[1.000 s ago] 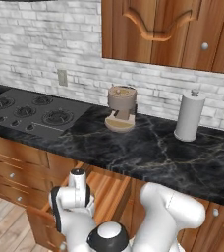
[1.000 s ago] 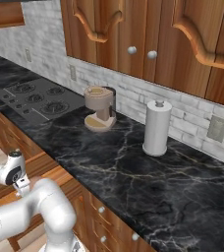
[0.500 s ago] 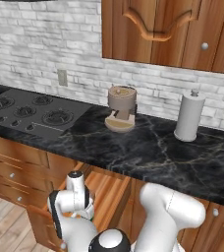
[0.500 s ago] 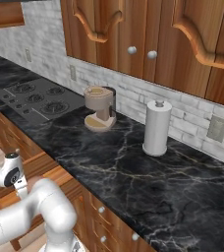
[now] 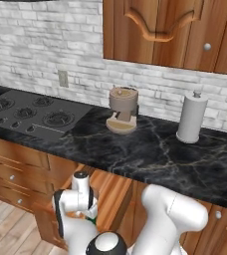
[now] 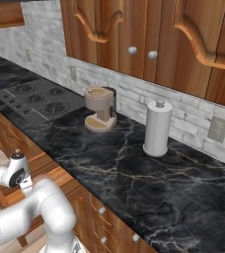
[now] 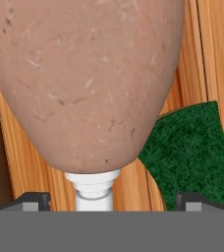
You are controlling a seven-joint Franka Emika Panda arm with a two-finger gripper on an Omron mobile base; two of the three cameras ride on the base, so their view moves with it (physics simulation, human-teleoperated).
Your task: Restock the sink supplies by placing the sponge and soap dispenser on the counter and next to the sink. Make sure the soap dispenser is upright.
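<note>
The soap dispenser (image 7: 84, 78) looms very close in the hand view, its brown-tan egg-shaped body turned so that the white pump neck (image 7: 93, 189) points toward the hand. My gripper (image 7: 113, 199) is open, with one dark fingertip (image 7: 34, 200) on each side of that neck and not touching it. The green sponge (image 7: 192, 147) lies just to the right of the bottle on a wooden surface. My wrist (image 5: 77, 195) hangs low in front of the cabinets, below the black marble counter (image 5: 150, 149). The sink is out of view.
On the counter (image 6: 134, 173) stand a tan coffee machine (image 5: 123, 109) and a white paper-towel roll (image 5: 191, 118). A black stovetop (image 5: 31, 114) lies to the left. Wooden cabinet fronts (image 5: 16, 174) and an opened wooden panel (image 5: 110, 194) crowd the wrist below the counter edge.
The wrist has sunk slightly lower in front of the cabinets. The jaws have stayed open, and nothing on the counter has moved.
</note>
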